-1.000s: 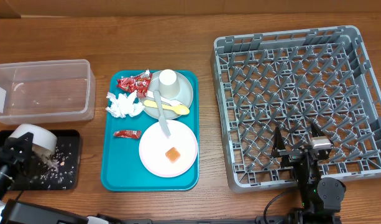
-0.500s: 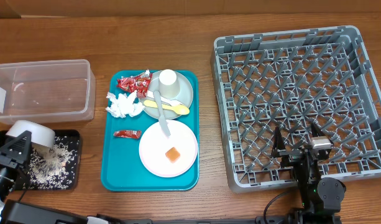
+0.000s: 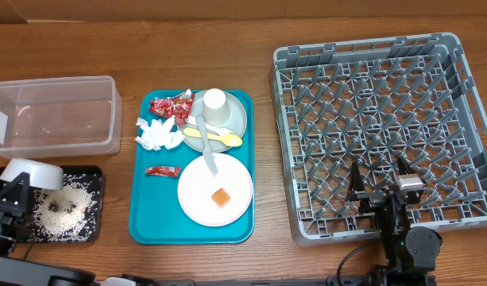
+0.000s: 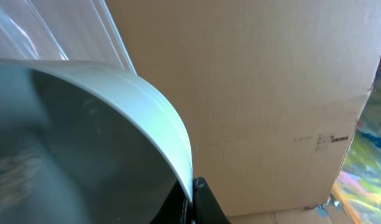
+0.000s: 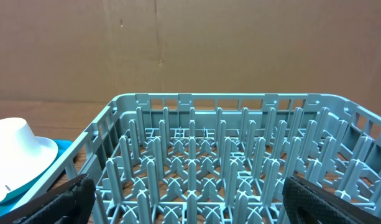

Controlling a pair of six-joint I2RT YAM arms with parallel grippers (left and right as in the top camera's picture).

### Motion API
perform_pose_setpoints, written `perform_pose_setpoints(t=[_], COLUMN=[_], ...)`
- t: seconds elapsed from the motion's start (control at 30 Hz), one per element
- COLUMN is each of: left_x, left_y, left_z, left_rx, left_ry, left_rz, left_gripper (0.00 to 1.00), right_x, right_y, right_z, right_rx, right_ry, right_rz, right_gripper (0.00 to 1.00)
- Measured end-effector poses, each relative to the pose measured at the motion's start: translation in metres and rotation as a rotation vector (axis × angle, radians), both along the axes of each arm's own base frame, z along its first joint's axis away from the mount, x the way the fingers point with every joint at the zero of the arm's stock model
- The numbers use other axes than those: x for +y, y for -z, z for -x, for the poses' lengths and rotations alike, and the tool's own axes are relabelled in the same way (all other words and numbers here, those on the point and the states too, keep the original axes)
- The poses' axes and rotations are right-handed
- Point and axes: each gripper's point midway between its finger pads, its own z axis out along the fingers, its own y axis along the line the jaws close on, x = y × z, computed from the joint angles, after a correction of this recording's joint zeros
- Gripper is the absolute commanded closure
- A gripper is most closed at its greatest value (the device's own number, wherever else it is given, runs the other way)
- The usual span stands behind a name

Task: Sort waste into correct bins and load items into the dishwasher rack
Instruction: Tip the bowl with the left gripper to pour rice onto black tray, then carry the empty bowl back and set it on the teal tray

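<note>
White rice [image 3: 64, 213] now heaps in the black tray [image 3: 98, 173], where a second ago only scattered grains lay — the small white bowl [image 3: 32, 172], clamped tilted in the left end effector [image 3: 17, 191], looks emptied and due for the dishwasher rack [image 3: 284, 143]. The right end effector [image 3: 384, 191] hangs over the rack's near edge, spread wide and holding nothing.

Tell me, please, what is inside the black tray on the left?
A pile of white rice lies spread in the black tray. The white bowl, held over the tray's left end, covers that corner, so what lies under it cannot be seen.
</note>
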Motion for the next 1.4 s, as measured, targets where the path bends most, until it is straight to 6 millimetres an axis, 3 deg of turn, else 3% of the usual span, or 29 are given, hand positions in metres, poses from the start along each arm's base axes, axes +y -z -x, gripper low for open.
perform_pose_setpoints(t=[0.23,0.63,0.83,0.93,1.1,1.27,1.4], left_x=[0.004,0.001,-0.011,-0.031,-0.083,-0.158,-0.201], left_y=[0.010,0.012,0.009,-0.004,-0.056,-0.115,-0.117], left_z=[0.001,0.001,-0.001,-0.012,-0.041,-0.055,-0.050], left_rx=[0.004,0.008,0.038,0.099,0.163,0.207,0.283], left_ry=[-0.006,-0.005,0.015,0.078,0.252,0.415,0.520], left_rz=[0.044,0.069,0.125,0.070,-0.220,-0.555,-0.702], left_gripper=[0.96,0.96,0.96,0.96,0.96,0.96,0.96], right_x=[0.000,0.000,0.000,0.000,0.000,0.000,0.000], right_y=[0.000,0.000,0.000,0.000,0.000,0.000,0.000], right_z=[0.000,0.000,0.000,0.000,0.000,0.000,0.000], right_rx=[0.000,0.000,0.000,0.000,0.000,0.000,0.000], right_ry=[-0.001,0.000,0.000,0.000,0.000,0.000,-0.001], right_rz=[0.000,0.001,0.000,0.000,0.001,0.000,0.000], right_gripper=[0.00,0.00,0.00,0.00,0.00,0.00,0.00])
